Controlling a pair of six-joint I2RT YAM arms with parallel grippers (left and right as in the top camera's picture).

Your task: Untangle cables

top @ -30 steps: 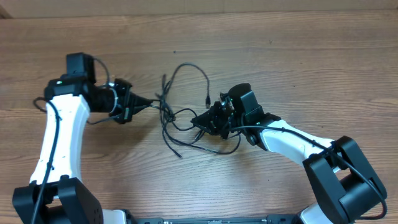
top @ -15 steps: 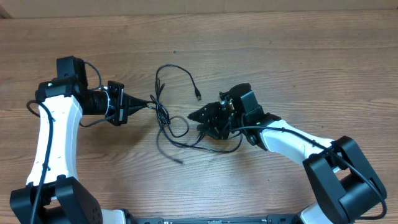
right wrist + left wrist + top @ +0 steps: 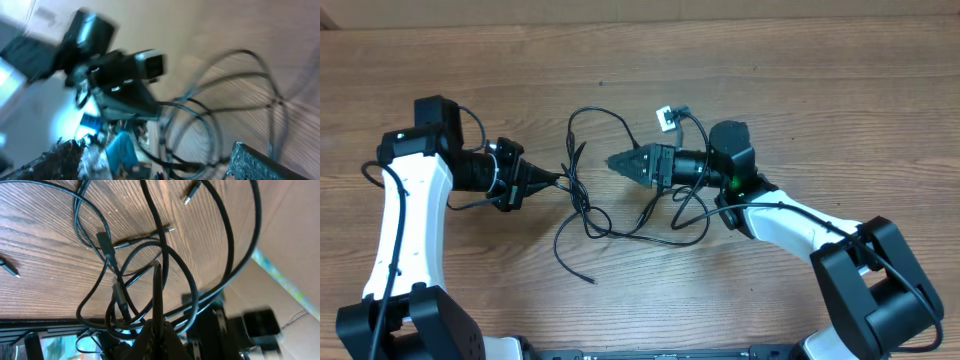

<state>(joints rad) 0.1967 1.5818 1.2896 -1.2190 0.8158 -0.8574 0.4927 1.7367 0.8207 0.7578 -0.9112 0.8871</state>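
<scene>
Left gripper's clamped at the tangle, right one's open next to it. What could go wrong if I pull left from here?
1. In the left wrist view, the cables wind around the shut left gripper. Pulling may cinch the knot rather than free it.
2. The right gripper is open and holds nothing, so the whole bundle would likely just drag along.
3. One loop lies by the right arm and could snag on it.

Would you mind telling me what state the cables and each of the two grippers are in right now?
cables: tangled, hanging in loose loops from the left gripper between the two arms.
left gripper: shut on the cables at the tangle's left edge.
right gripper: open, gripping nothing, at the tangle's right side.
</scene>
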